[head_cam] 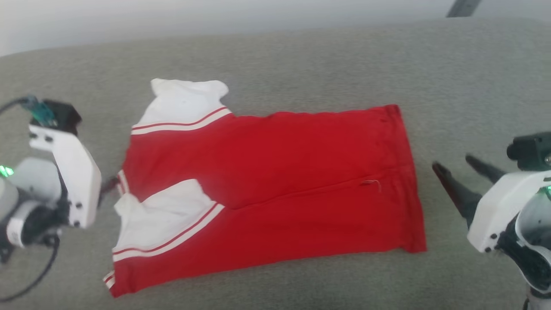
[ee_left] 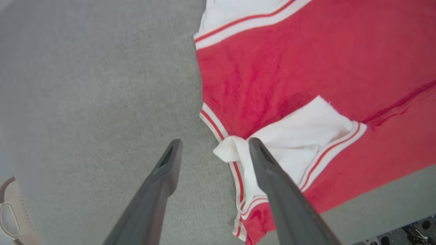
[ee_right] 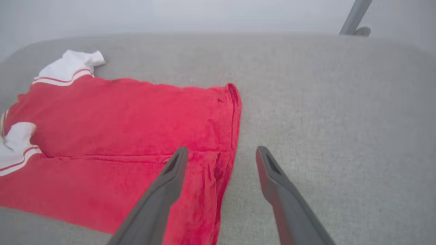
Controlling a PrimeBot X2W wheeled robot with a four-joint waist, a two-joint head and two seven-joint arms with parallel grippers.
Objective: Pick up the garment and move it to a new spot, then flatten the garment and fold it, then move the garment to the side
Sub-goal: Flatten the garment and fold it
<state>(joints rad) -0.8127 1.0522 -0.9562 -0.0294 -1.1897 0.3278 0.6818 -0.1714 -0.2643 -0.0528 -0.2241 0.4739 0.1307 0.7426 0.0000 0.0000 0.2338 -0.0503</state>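
The garment [head_cam: 275,172] lies flat on the grey fabric surface [head_cam: 301,56], folded lengthwise, with its collar end to the left and its hem to the right. One white sleeve with striped trim [head_cam: 185,103] sticks out at the back; the other [head_cam: 165,217] is folded onto the red front half. My left gripper [head_cam: 112,183] stands open just off the collar edge, and in the left wrist view this gripper [ee_left: 214,143] straddles the sleeve corner [ee_left: 226,153] of the garment [ee_left: 306,68]. My right gripper [head_cam: 452,162] is open beside the hem; its wrist view shows the gripper [ee_right: 221,149] over the hem edge [ee_right: 233,112], holding nothing.
The grey surface extends well beyond the garment on the far and right sides [ee_right: 323,102]. A grey metal pole [head_cam: 462,7] rises past the back right edge. A beige object [ee_left: 10,211] shows at the lower left of the left wrist view.
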